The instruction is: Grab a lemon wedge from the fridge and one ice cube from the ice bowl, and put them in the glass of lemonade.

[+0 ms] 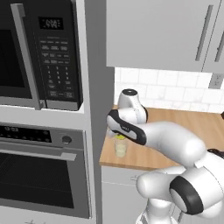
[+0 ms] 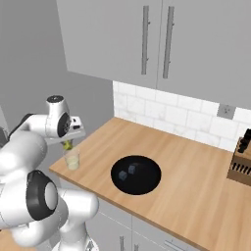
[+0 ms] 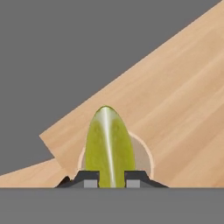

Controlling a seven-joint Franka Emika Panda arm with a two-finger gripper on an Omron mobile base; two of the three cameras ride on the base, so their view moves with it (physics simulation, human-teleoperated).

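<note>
The lemon wedge (image 3: 108, 146) is clamped between the two dark fingertips (image 3: 91, 179) of the pincer (image 3: 109, 179), with its pale central rib seen pointing away from the hand. In the hand view the wedge is held directly over the glass of lemonade (image 3: 142, 153), whose round rim is seen behind and around the wedge. In the right base view the wedge (image 2: 67, 144) is seen as a small yellow-green piece at the tip of the pincer (image 2: 68, 142), just above the rim of the glass of lemonade (image 2: 72, 160); whether it touches the rim cannot be told. In the left base view a small yellow spot, the wedge (image 1: 119, 137), is seen on top of the glass (image 1: 120, 148), under the dark wrist of the arm.

The glass is stood upright on the wooden worktop (image 2: 196, 176), near its left front corner. A black bowl (image 2: 136, 175) with dark ice cubes (image 2: 131, 169) inside is placed on the worktop, to the right of the glass and apart from it. A knife block (image 2: 241, 164) is seen at the far right of the worktop. A white tiled wall (image 2: 171, 115) and grey upper cabinets (image 2: 157, 39) are located behind and above. To the left of the worktop, a microwave (image 1: 39, 52) is mounted above a wall oven (image 1: 41, 170).
</note>
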